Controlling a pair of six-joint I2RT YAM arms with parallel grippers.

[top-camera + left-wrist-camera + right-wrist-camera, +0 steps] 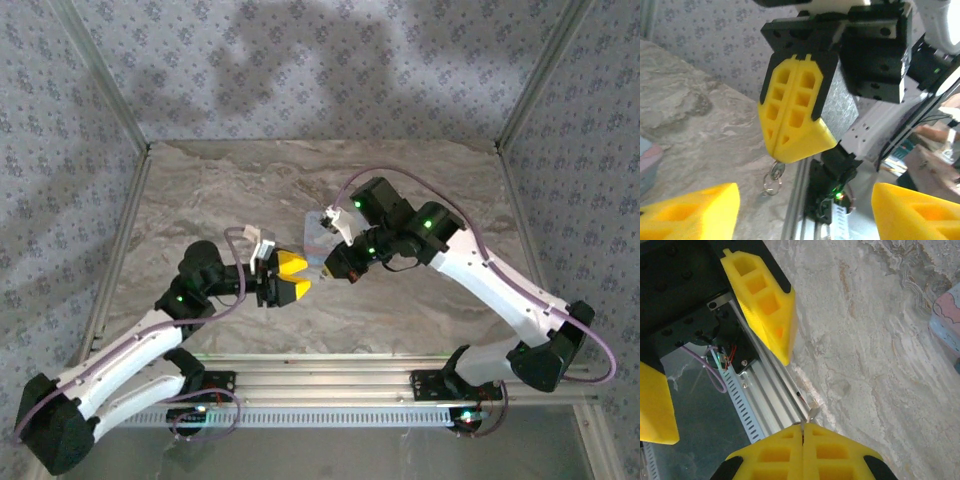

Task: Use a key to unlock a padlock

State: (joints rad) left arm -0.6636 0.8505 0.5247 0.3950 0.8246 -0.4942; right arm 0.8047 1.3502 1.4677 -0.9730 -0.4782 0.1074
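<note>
My right gripper (802,429) is shut on a small metal key (813,413), whose round head sticks out past the yellow fingertips. In the left wrist view the right gripper (778,154) hangs in mid-air with its jaws pressed together. The key's round head and a wire ring (774,176) dangle below it. My left gripper (805,195) is open, its two yellow fingers (695,212) spread wide on either side of the key and apart from it. From above, both grippers meet at the table's middle: left gripper (284,277), right gripper (320,266). The padlock is out of view.
A pale blue tin with a pink cartoon lid (947,315) lies on the marble table (300,180) close behind the grippers. The aluminium rail (330,370) carrying the arm bases runs along the near edge.
</note>
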